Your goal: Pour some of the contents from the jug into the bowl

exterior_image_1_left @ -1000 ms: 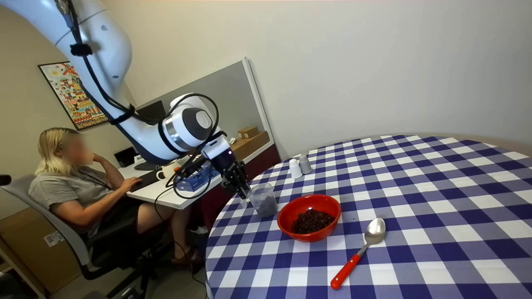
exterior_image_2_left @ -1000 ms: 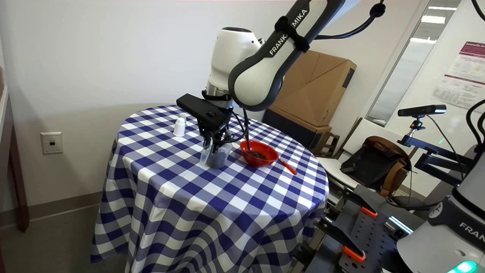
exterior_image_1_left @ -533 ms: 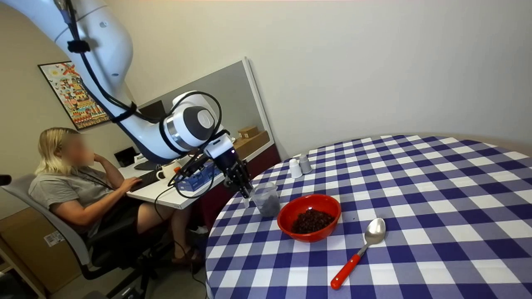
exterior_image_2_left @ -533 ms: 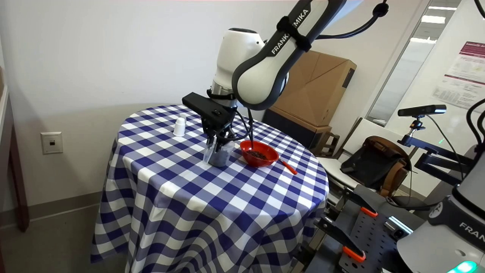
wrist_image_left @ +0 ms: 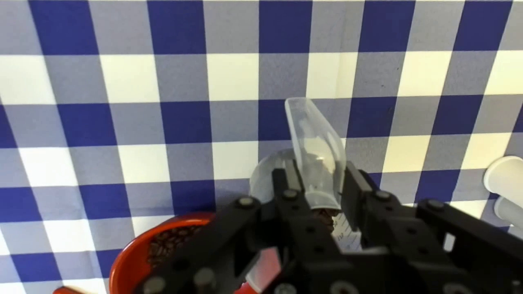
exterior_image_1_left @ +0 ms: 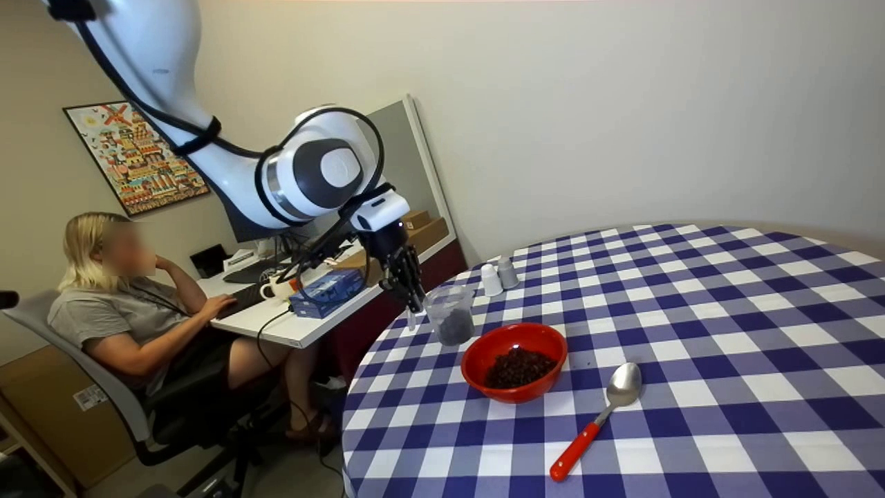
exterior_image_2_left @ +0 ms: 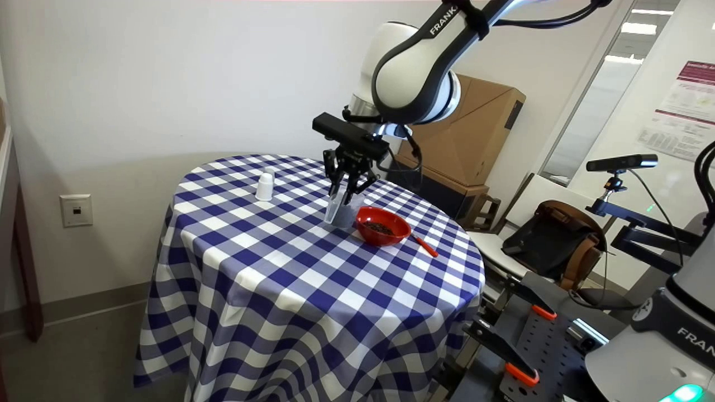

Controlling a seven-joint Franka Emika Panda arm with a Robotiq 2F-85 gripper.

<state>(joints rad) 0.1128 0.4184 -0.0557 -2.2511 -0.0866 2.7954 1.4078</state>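
An exterior view is showing the near-upright colourless see-through jug [exterior_image_1_left: 453,322] beside the round red bowl [exterior_image_1_left: 498,344], the black two-fingered gripper [wrist_image_left: 320,179] clasping the jug's handle. Positioning is seemingly happening; pouring is needing height above the rim, then tilt.

A blue-and-white checked cloth [exterior_image_2_left: 268,340] covered the rounded tabletop [exterior_image_1_left: 726,332] and fell in folds past its edge. On it stood the red bowl [exterior_image_1_left: 515,395], upright; near it, apart, lay a red-handled spoon [exterior_image_1_left: 602,418]. Away from both, a white shaker [exterior_image_1_left: 491,281] stood just beside a greyer shaker [exterior_image_1_left: 508,274]. Tiny dark specks [wrist_image_left: 383,85] dotted the cloth.
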